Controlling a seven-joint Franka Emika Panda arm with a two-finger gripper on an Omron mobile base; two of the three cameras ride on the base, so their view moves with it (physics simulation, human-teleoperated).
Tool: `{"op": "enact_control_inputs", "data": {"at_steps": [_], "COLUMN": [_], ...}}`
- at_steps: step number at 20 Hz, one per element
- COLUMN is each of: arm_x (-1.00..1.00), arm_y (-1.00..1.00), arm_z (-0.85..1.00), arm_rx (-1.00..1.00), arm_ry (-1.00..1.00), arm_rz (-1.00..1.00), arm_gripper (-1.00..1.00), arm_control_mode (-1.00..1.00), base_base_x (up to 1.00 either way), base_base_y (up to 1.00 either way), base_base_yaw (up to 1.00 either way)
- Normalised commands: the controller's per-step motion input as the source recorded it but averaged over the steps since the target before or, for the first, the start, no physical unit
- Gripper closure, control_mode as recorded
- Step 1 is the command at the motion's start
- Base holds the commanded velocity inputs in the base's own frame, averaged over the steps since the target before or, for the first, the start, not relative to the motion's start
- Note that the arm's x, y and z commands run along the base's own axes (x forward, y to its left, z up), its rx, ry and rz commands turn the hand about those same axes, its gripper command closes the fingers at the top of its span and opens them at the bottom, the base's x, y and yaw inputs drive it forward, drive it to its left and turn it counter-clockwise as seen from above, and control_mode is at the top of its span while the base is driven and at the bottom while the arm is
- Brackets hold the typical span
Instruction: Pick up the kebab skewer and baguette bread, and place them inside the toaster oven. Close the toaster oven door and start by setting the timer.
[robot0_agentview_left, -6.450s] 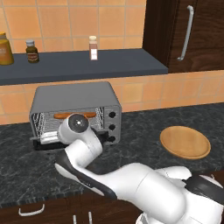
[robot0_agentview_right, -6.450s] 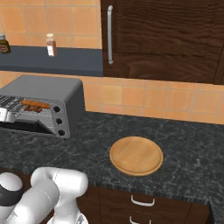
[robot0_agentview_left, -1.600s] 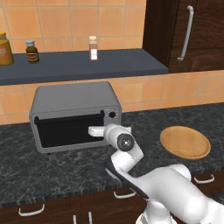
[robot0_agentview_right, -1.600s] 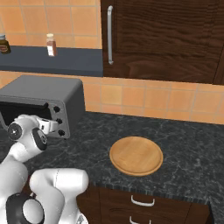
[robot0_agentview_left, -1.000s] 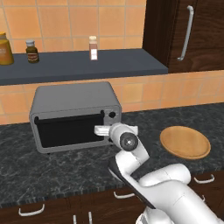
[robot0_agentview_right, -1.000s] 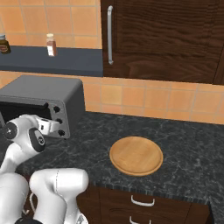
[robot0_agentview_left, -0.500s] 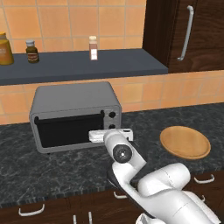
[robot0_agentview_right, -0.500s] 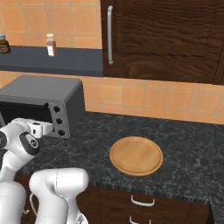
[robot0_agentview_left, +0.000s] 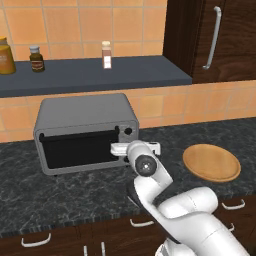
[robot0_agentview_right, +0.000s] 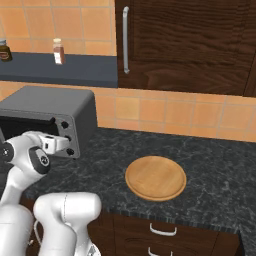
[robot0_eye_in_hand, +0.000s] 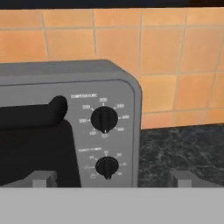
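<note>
The grey toaster oven (robot0_agentview_left: 85, 117) stands on the dark counter against the tiled wall. Its black glass toaster oven door (robot0_agentview_left: 79, 150) is shut, so the kebab skewer and baguette bread are hidden. My gripper (robot0_agentview_left: 134, 146) hovers just in front of the knob column at the oven's right front, also seen from the other side as gripper (robot0_agentview_right: 63, 143). In the hand view the gripper (robot0_eye_in_hand: 111, 179) faces the temperature knob (robot0_eye_in_hand: 104, 119) and the knob below it (robot0_eye_in_hand: 107, 166). The fingertips (robot0_eye_in_hand: 42, 179) stand wide apart, open, with nothing between them.
A round wooden plate (robot0_agentview_left: 211, 162) lies on the counter to the right of the oven. A dark shelf (robot0_agentview_left: 95, 76) above the oven carries a spice shaker (robot0_agentview_left: 106, 54) and jars. A dark cabinet (robot0_agentview_left: 220, 40) with a long handle stands at the right.
The oven door, down earlier with food on the rack, is now shut. Over the last second my hand has drifted slightly right, squaring up on the knob column; the jaws stayed wide.
</note>
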Motion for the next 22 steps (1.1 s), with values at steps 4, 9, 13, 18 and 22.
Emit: {"op": "enact_control_inputs", "data": {"at_steps": [4,9,13,18,22], "arm_x": [0.22,0.15,0.26,0.25,0.11], "arm_y": [-0.27,0.0,0.0,0.03,0.17], "arm_z": [-0.09,-0.21,-0.14,-0.21,-0.08], "arm_rx": [0.0,-0.01,0.0,0.0,-0.01], "arm_ry": [0.04,0.21,0.12,0.1,0.08], "arm_rz": [0.09,0.24,0.07,0.0,0.0], "arm_gripper": [-1.0,-1.0,-1.0,-1.0,-1.0], "arm_control_mode": [-1.0,-1.0,-1.0,-1.0,-1.0], "base_base_x": [0.0,0.0,0.0,0.0,0.0], "base_base_y": [0.0,0.0,0.0,0.0,0.0], "base_base_yaw": [0.0,0.0,0.0,0.0,0.0]}}
